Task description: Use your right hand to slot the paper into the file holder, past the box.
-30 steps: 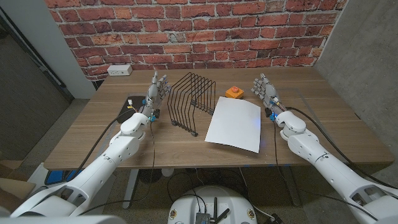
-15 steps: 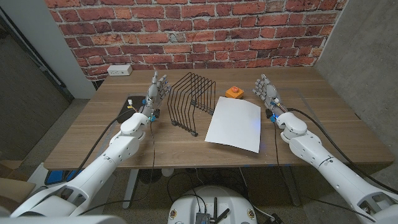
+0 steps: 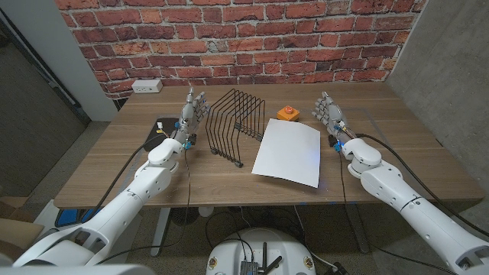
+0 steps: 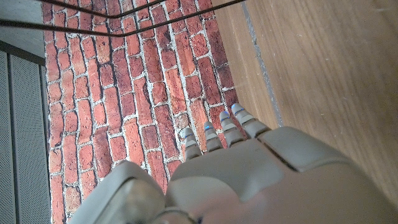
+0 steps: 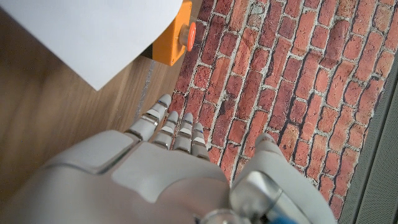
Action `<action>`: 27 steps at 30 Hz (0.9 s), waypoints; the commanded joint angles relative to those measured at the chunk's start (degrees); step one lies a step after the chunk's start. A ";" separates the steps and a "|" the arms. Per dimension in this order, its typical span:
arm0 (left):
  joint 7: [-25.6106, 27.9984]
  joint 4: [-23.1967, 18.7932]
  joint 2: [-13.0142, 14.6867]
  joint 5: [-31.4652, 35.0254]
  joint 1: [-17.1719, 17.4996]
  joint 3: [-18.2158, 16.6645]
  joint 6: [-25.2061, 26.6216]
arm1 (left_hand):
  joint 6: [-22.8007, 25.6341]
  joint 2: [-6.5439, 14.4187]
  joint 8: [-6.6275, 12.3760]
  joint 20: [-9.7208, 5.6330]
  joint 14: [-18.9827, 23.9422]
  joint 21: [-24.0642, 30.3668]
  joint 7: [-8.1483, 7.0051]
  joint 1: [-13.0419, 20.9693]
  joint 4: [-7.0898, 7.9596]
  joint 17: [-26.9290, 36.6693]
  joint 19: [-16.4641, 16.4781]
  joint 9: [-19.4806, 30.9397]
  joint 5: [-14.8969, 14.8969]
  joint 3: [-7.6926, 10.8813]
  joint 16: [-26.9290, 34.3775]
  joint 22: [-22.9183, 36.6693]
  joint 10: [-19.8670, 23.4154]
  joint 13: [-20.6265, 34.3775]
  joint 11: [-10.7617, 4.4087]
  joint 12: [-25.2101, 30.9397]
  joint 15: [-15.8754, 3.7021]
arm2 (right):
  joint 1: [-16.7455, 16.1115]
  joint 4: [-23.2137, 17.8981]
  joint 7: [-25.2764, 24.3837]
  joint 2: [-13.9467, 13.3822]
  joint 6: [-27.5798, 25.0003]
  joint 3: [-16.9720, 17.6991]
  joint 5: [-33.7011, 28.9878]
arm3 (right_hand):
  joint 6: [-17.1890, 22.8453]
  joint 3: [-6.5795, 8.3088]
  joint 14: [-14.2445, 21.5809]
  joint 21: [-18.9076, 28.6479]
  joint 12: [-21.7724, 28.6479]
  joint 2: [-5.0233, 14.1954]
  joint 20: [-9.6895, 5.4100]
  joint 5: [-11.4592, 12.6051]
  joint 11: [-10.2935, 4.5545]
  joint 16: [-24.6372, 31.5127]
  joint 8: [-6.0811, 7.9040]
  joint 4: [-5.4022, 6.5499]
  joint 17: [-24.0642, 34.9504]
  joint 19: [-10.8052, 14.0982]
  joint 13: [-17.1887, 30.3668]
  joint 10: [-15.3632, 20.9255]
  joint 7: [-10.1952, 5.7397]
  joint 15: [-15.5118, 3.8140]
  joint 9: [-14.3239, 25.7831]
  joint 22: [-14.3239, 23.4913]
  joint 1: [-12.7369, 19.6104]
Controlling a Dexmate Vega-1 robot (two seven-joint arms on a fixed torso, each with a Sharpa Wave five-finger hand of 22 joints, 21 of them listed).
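A white sheet of paper point(image 3: 288, 153) lies flat on the wooden table point(image 3: 382, 164), its far end toward a small orange box point(image 3: 287, 114) with a red button. A black wire file holder point(image 3: 235, 127) stands just left of the paper. My right hand point(image 3: 328, 114) points forward above the table to the right of the paper, fingers apart, holding nothing. My left hand point(image 3: 192, 110) points forward above the table, left of the file holder, also empty. In the right wrist view my right hand point(image 5: 180, 168) shows with the paper's corner point(image 5: 93, 31) and the orange box point(image 5: 171, 43) beyond its fingers.
A brick wall point(image 3: 244, 38) runs behind the table. A white power outlet point(image 3: 147, 86) sits at the table's far left. Black cables point(image 3: 164, 126) lie near my left wrist. The file holder's wires point(image 4: 124, 12) cross the left wrist view.
My right arm has shifted slightly to the right and nearer; the paper, box and file holder have not moved.
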 commanded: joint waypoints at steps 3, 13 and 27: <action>0.00 0.01 0.01 0.00 -0.01 0.00 0.04 | 0.03 0.52 0.35 -0.10 0.54 0.35 -0.51 -0.05 0.27 0.14 0.39 0.29 0.20 0.07 0.36 0.32 -0.12 0.32 -0.45 0.41 0.02 | -4.71 -9.40 -3.98 -4.14 -6.51 2.82 2.52 | -0.94 0.28 -0.20 0.02 -0.05 -0.30 0.45 0.09 0.07 -0.06 -0.07 -1.04 -0.35 -0.20 -0.19 -0.92 0.13 0.47 0.13 0.13 1.03; -0.01 0.00 0.02 -0.02 0.00 -0.01 0.05 | 0.01 0.51 0.34 -0.10 0.49 0.35 -0.51 -0.04 0.27 0.14 0.38 0.29 0.20 0.07 0.34 0.32 -0.11 0.32 -0.32 0.41 0.09 | -8.64 -16.63 -7.75 -7.39 -12.28 5.97 5.65 | -1.55 0.38 -0.40 0.04 0.05 -0.79 0.72 0.00 -0.09 -0.04 0.07 -2.03 -0.85 -0.19 -0.37 -1.30 0.51 1.10 0.12 0.10 1.81; -0.05 0.10 0.00 -0.01 -0.06 -0.01 0.03 | 0.02 0.51 0.35 -0.09 0.54 0.36 -0.51 -0.05 0.28 0.14 0.38 0.29 0.19 0.07 0.36 0.32 -0.06 0.32 -0.48 0.43 0.03 | -10.45 -23.86 -12.09 -11.26 -21.60 7.92 9.24 | -3.41 0.68 2.21 0.39 0.32 -1.99 1.87 -0.23 -0.48 0.98 0.22 -4.57 -1.99 1.09 -0.61 -1.63 1.55 1.79 0.14 0.10 3.98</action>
